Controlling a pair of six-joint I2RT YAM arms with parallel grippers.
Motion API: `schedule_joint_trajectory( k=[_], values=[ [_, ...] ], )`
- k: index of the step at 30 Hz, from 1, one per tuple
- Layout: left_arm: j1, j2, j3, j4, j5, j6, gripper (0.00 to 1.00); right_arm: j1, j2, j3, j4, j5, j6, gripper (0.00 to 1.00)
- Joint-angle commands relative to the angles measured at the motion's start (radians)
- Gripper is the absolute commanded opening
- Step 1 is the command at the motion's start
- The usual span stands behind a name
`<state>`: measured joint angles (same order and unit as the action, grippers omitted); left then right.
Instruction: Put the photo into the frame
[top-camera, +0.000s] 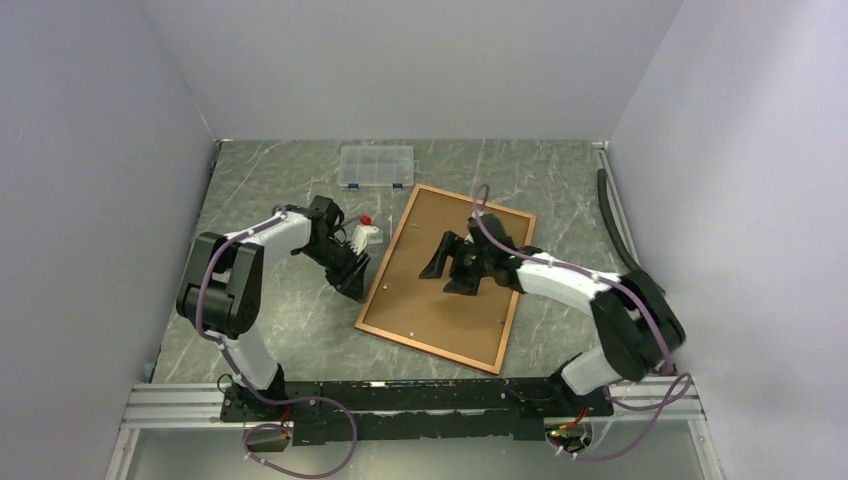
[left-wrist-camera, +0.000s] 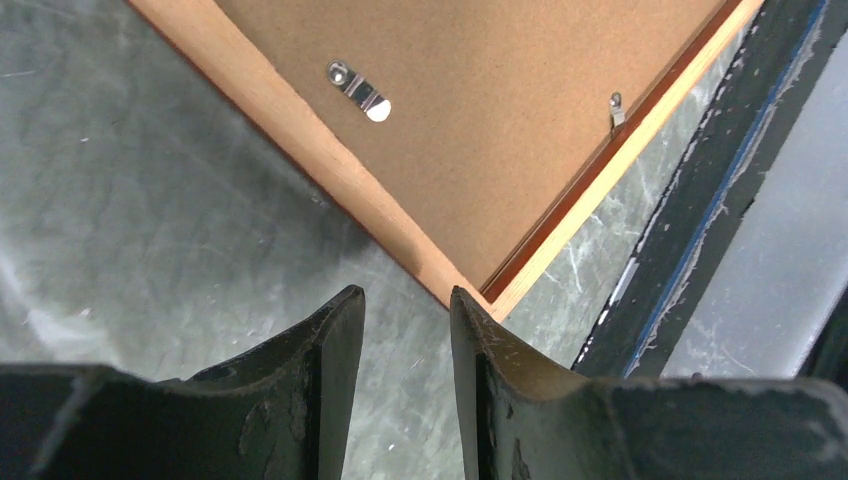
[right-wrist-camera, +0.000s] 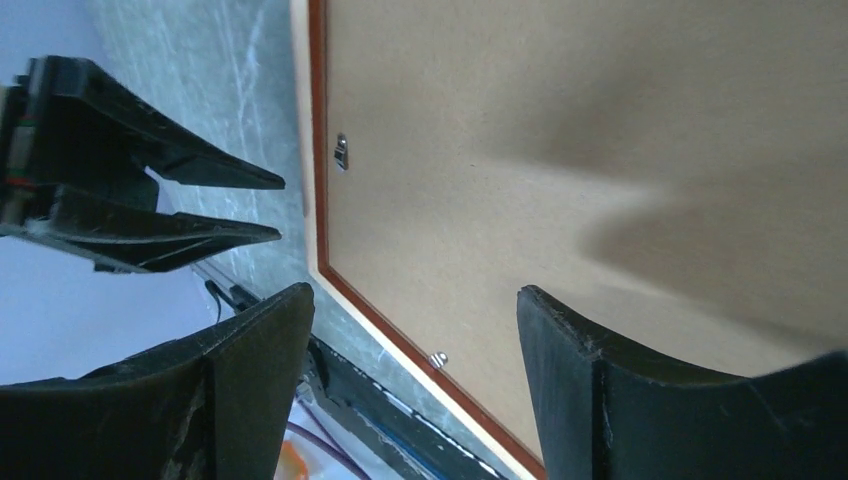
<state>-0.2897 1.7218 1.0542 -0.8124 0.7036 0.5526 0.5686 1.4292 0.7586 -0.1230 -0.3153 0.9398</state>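
The left gripper (left-wrist-camera: 405, 295) is partly open, a narrow gap between its two dark fingers and nothing in that gap. In its wrist view the fingertips sit low over the grey-green marbled table (top-camera: 270, 310), at the near corner of the frame (top-camera: 384, 256); the corner's pale wood lies just beyond the right-hand fingertip, and I cannot tell whether they touch. In the top view this gripper is at the lower left of the frame, beside its long left edge.

The right gripper (top-camera: 440, 280) is open wide and holds nothing. It hangs over the middle of the brown backing board (top-camera: 455, 325), casting a soft shadow across it in the right wrist view. Whether the fingertips touch the board is not clear.

The frame lies flat and face down in the centre of the table, turned at an angle so that one corner points to the upper middle of the top view and another to the lower right. Its light wood back rim and thin red-orange inner line run all the way round the backing board, which sits inside it. A small metal turn clip (left-wrist-camera: 360, 88) lies on the board near the left rim, and a second clip (left-wrist-camera: 615, 108) stands at the near rim.

A clear plastic compartment box (top-camera: 376, 166) rests at the upper middle of the table, just beyond the frame's top corner.
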Motion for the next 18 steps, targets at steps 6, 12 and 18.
schedule_joint_trajectory(
  k=[6, 12, 18],
  values=[
    [-0.004, 0.027, 0.006, 0.031, 0.082, -0.001, 0.4, 0.12, 0.253, 0.128, 0.271, -0.098, 0.183, 0.69],
    [-0.005, 0.028, -0.019, 0.041, 0.062, 0.03, 0.37, 0.174, 0.384, 0.211, 0.296, -0.095, 0.235, 0.63],
    [-0.005, 0.016, -0.042, 0.062, 0.043, 0.046, 0.37, 0.191, 0.438, 0.26, 0.27, -0.055, 0.245, 0.59]
  ],
)
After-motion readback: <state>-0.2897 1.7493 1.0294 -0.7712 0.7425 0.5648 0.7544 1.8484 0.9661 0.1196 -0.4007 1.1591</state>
